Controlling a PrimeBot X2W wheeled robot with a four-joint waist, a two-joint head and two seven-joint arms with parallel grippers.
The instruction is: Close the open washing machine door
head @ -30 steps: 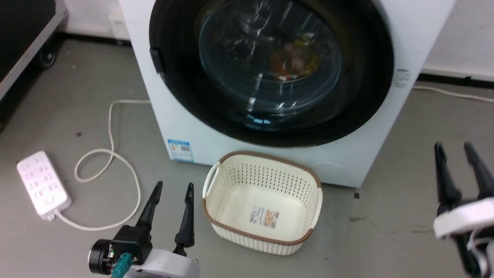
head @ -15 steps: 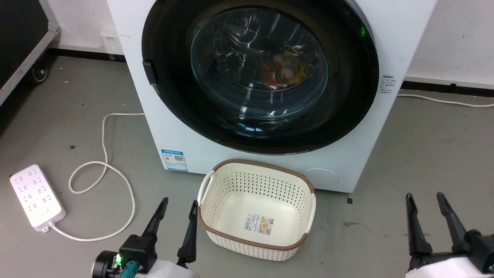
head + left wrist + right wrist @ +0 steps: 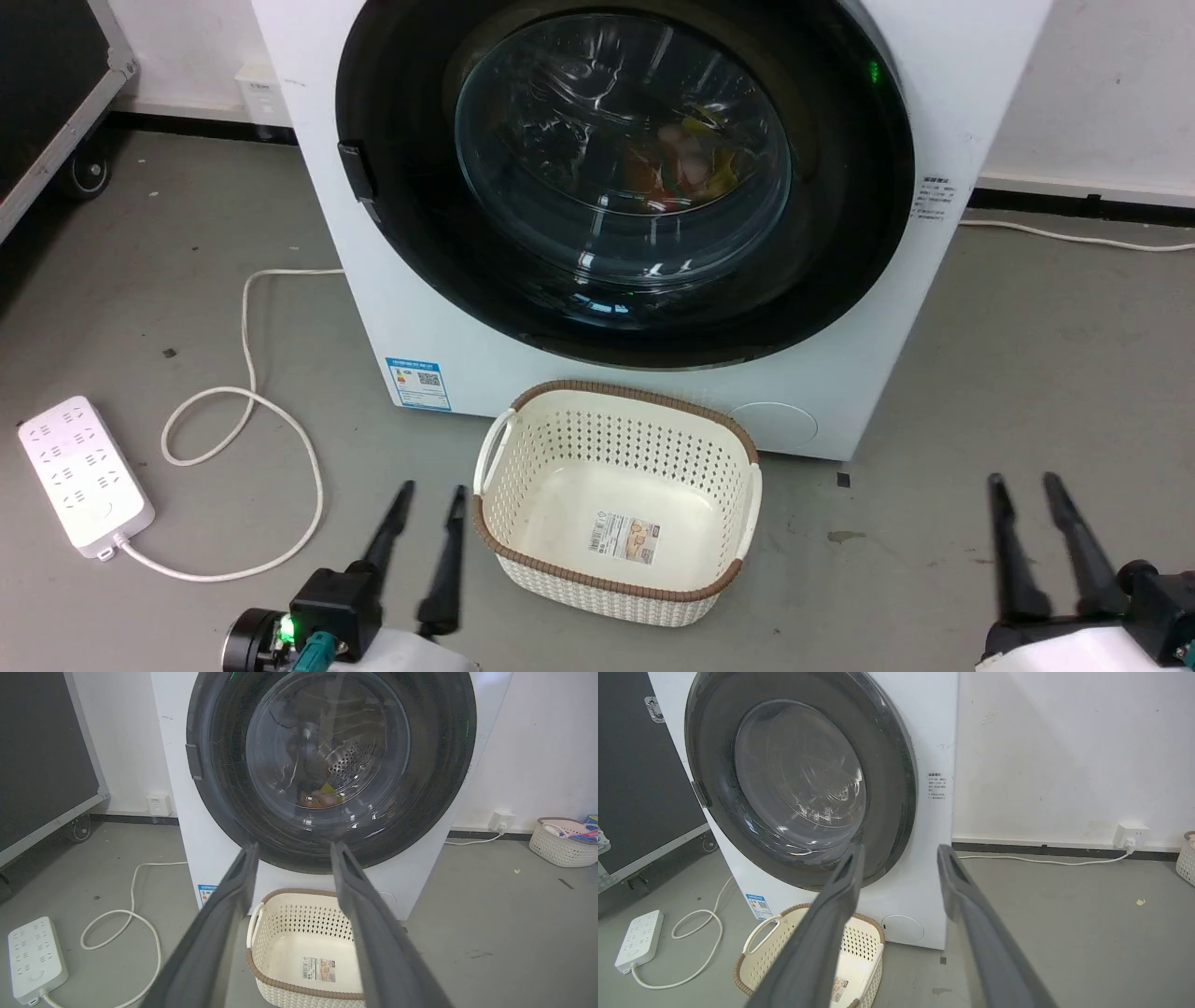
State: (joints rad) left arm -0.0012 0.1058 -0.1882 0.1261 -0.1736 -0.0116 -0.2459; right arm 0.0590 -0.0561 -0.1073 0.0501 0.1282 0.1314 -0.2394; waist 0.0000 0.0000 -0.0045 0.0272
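the washing machine door (image 3: 621,159) appears seated flush in the cabinet front (image 3: 411,317), so the left gripper (image 3: 431,489) and right gripper (image 3: 1023,478) hang low and clear, fingers parted, holding nothing.

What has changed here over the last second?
The right tool drew back toward the robot, lower in the head view, still open and empty. The camera shifted slightly too. The left tool stayed low and open; the washer door stayed shut; the basket and power strip kept their places.
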